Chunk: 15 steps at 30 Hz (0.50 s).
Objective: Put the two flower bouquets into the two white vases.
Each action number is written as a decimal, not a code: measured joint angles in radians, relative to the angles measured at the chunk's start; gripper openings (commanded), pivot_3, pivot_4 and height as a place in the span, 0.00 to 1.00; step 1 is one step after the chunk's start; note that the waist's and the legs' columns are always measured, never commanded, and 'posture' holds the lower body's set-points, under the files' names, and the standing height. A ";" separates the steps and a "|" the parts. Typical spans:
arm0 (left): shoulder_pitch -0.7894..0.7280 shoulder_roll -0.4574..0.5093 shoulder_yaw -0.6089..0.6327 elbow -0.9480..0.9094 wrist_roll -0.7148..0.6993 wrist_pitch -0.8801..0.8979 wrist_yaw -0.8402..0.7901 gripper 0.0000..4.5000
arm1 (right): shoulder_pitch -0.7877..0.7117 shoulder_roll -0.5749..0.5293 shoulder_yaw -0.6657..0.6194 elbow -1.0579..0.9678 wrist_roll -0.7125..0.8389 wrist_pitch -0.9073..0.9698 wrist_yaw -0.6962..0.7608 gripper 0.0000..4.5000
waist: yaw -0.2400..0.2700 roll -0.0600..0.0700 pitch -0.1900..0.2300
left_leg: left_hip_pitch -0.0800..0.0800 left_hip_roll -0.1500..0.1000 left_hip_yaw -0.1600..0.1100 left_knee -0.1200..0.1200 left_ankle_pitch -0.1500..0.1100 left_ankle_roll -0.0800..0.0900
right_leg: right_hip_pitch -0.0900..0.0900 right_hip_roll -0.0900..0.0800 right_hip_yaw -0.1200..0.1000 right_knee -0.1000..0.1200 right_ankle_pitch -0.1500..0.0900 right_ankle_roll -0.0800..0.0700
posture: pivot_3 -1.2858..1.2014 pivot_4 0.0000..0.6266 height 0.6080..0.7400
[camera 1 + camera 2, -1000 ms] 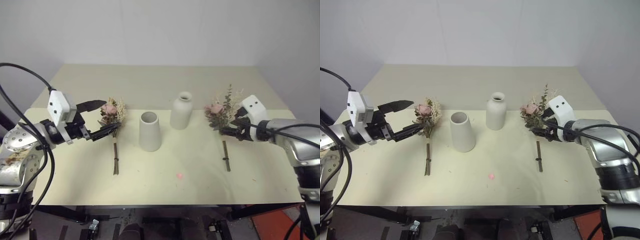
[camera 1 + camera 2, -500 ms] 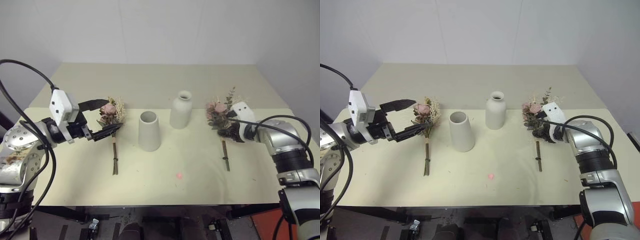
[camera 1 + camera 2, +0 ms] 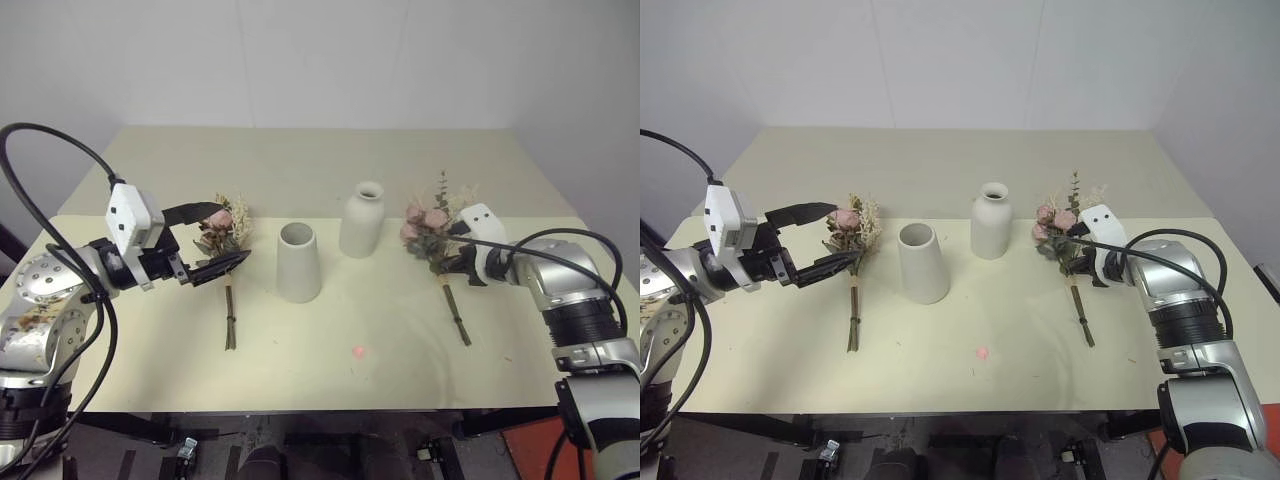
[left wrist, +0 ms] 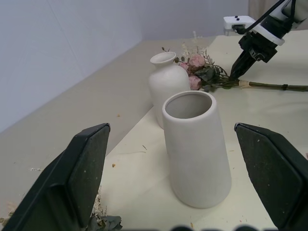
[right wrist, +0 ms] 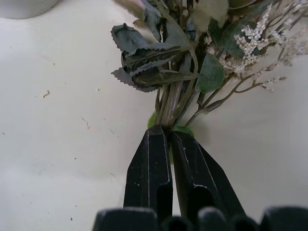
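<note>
Two flower bouquets lie on the table. The left bouquet lies clear of my left gripper, which is open and holds nothing. My right gripper is shut on the stems of the right bouquet, just below its leaves, with the stem end trailing on the table. Between them stand the white vases: the wide-mouthed cone vase and, behind it to the right, the narrow-necked bottle vase. The left wrist view looks past the cone vase to the bottle vase.
The cream table runs back to a white wall. A small pink dot sits on the table near the front edge. Black cables loop off my left arm.
My right gripper closed on the right bouquet's stems. The bouquet swung, its head toward the bottle vase and its stem end outward to the right. The left gripper stayed in place, open.
</note>
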 measured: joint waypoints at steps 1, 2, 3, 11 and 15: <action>0.000 0.000 0.000 -0.001 0.000 0.000 0.000 1.00 | 0.011 -0.012 -0.001 -0.025 -0.001 0.004 -0.004 0.07 | 0.000 0.000 0.000 | 0.000 0.000 0.000 0.000 0.000 0.000 | 0.000 0.000 0.000 0.000 0.000 0.000 | 0.52 0.24 1.00; 0.000 0.000 0.000 -0.001 0.000 0.000 0.000 1.00 | 0.016 -0.017 -0.004 -0.042 -0.003 0.010 -0.013 0.15 | 0.001 0.000 0.000 | 0.000 0.000 0.000 0.000 0.000 0.000 | 0.000 0.000 0.000 0.000 0.000 0.000 | 0.52 0.24 1.00; 0.000 0.000 0.000 -0.001 0.000 0.000 0.000 1.00 | 0.020 -0.022 -0.013 -0.065 -0.003 0.025 -0.017 0.21 | 0.001 0.000 0.000 | 0.000 0.000 0.000 0.000 0.000 0.000 | 0.000 0.000 0.000 0.000 0.000 0.000 | 0.52 0.24 1.00; -0.006 -0.007 -0.016 0.008 0.001 0.000 -0.002 1.00 | 0.001 -0.013 -0.099 -0.165 0.012 0.104 -0.067 0.74 | 0.000 0.000 0.000 | 0.000 0.000 0.000 0.000 0.000 0.000 | 0.000 0.000 0.000 0.000 0.000 0.000 | 0.52 0.24 1.00; -0.024 -0.008 -0.026 0.023 0.008 -0.001 -0.005 1.00 | -0.025 -0.031 -0.100 -0.212 0.026 0.149 -0.054 0.74 | 0.001 0.000 0.000 | 0.000 0.000 0.000 0.000 0.000 0.000 | 0.000 0.000 0.000 0.000 0.000 0.000 | 0.52 0.24 1.00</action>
